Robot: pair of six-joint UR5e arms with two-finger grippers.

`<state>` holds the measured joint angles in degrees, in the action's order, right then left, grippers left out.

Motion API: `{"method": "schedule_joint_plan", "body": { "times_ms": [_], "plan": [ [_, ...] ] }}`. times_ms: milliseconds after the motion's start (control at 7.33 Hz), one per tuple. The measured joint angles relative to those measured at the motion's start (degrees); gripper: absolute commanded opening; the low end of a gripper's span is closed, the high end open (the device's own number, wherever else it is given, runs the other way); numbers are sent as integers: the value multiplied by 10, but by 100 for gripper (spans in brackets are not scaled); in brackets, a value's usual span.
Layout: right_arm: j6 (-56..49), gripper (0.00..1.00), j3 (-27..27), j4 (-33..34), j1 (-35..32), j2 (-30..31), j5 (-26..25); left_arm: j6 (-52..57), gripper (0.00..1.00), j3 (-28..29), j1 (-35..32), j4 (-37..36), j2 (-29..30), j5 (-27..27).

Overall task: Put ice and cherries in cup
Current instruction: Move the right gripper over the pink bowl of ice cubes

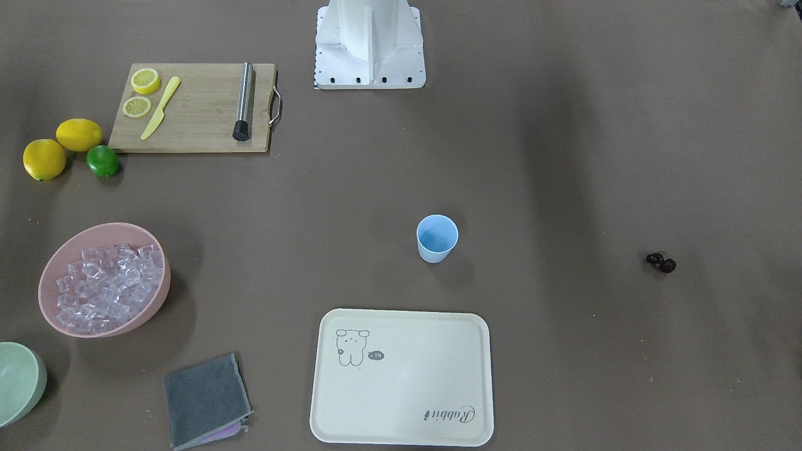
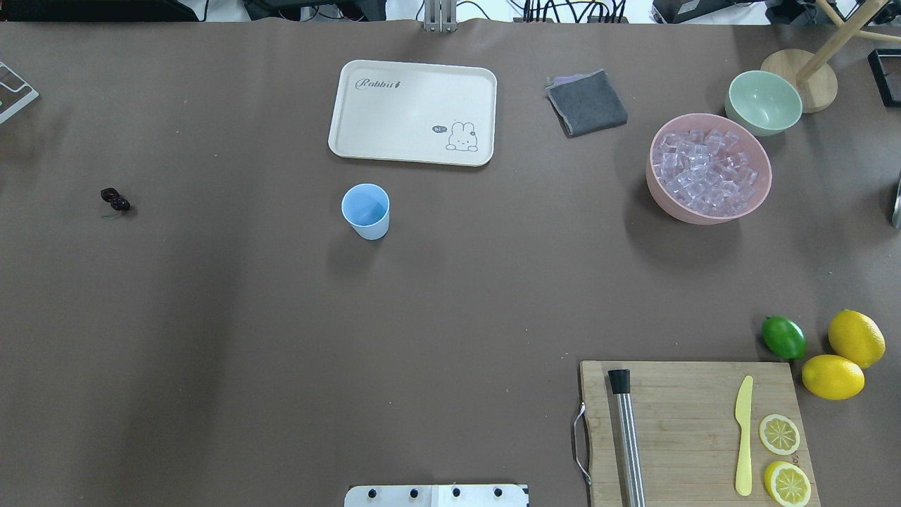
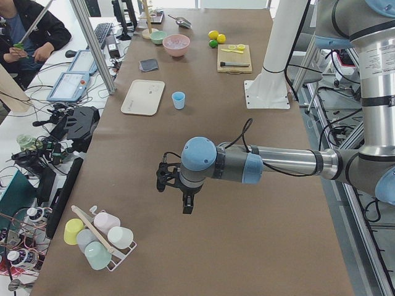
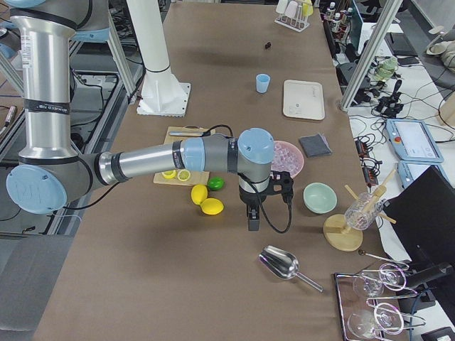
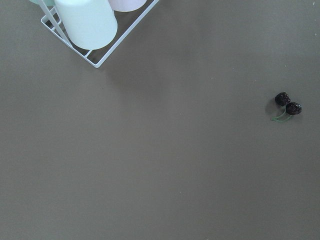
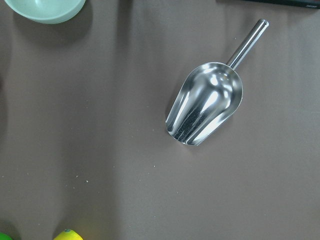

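Observation:
The light-blue cup (image 1: 437, 238) stands upright mid-table, also in the overhead view (image 2: 366, 211). The ice (image 1: 106, 285) fills a pink bowl (image 2: 676, 211) on the robot's right side. The cherries (image 1: 661, 262) lie on the bare table far to the robot's left, and show at the right of the left wrist view (image 5: 288, 107). My left gripper (image 3: 187, 206) hangs above the table near the cherries. My right gripper (image 4: 252, 222) hangs above the table near a metal scoop (image 6: 205, 102). Both grippers show only in side views, so I cannot tell if they are open.
A cream tray (image 1: 401, 401) lies beyond the cup. A cutting board (image 2: 690, 429) holds a muddler, a knife and lemon slices, with lemons and a lime (image 2: 783, 336) beside it. A green bowl (image 2: 764, 102), a grey cloth (image 2: 586, 102) and a cup rack (image 5: 90, 25) are also there.

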<state>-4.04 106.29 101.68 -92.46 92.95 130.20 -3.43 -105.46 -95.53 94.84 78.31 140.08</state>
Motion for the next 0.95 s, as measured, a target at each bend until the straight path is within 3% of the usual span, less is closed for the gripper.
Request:
{"method": "schedule_joint_plan", "body": {
  "times_ms": [545, 955],
  "plan": [
    [15, 100, 7, 2, 11, -7, 1, 0, 98, -6, -17, 15, -9, 0],
    [235, 100, 56, -4, 127, -56, 25, -2, 98, -5, -19, 15, -10, -1]
  ]
}}
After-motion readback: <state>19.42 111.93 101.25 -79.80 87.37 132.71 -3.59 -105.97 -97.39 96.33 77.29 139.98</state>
